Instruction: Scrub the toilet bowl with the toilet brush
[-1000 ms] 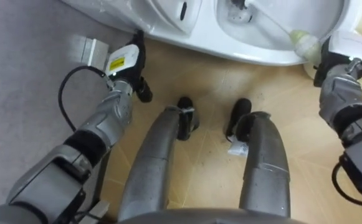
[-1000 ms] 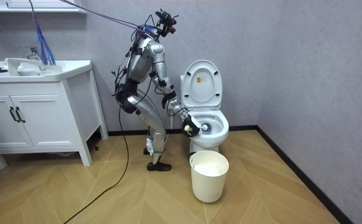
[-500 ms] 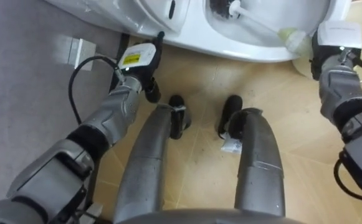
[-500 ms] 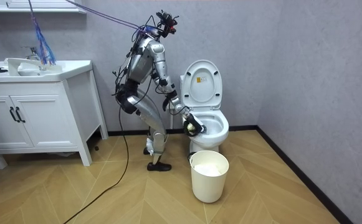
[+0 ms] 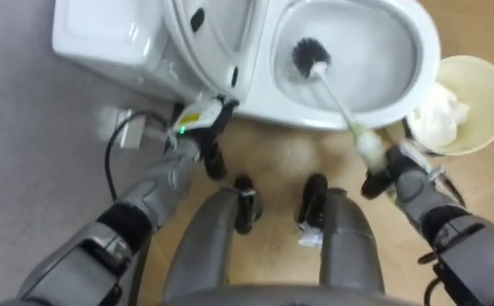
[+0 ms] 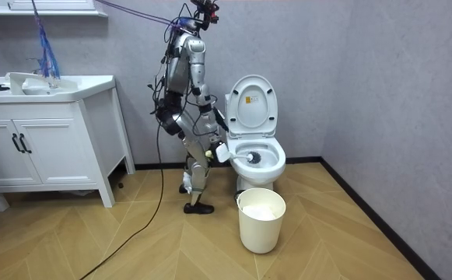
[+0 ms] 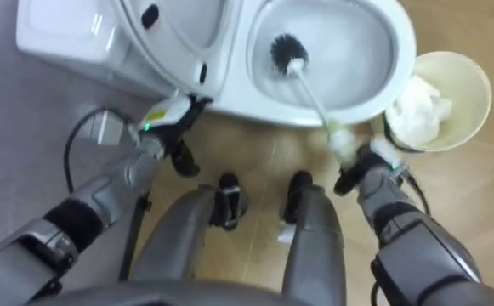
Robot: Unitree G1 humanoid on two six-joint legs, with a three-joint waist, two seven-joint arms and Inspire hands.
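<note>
While its black bristles sit inside the bowl of the white toilet (image 5: 291, 107), the toilet brush (image 5: 309, 56) slants back over the side rim to the robot's right hand (image 5: 393, 172), whose fingers are clamped on the pale grip. The left hand (image 5: 206, 144) is held beside the hinge of the toilet's lid; whether its fingers are apart or together cannot be told. The lid (image 6: 254, 97) stands raised. A waste bin (image 5: 486, 85) holding white paper sits just beside the bowl. The robot stands facing the toilet, a vanity cabinet (image 6: 47, 148) well apart from it.
</note>
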